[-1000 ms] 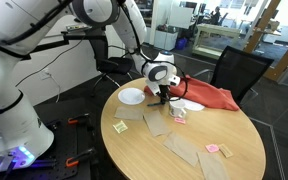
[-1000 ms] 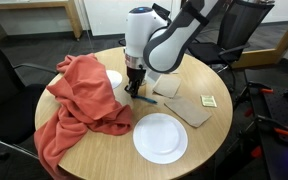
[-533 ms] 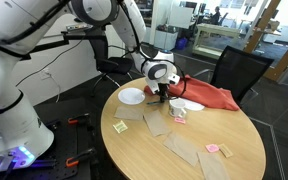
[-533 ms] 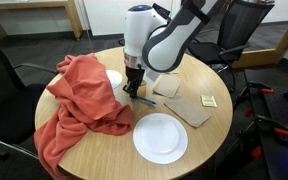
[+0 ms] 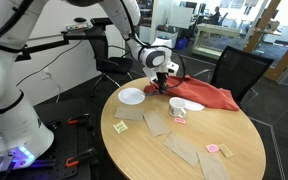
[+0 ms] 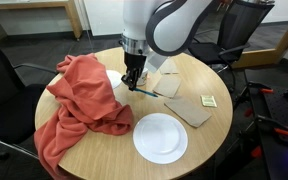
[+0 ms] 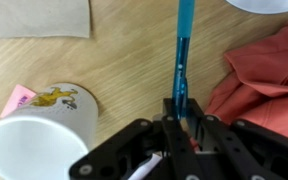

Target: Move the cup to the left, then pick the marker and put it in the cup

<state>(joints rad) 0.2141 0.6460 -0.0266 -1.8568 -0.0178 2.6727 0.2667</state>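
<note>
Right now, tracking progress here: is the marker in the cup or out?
Out: the marker is clamped in the claw, apart from the cup.

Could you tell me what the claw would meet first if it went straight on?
Probably bare tabletop, touched first by the marker the claw holds; cup and red cloth lie off to either side.

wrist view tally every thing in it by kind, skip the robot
cup: 1
marker: 1
red cloth: 1
pink note: 1
brown paper sheet: 1
white plate, only its edge showing: 1
total: 6
</note>
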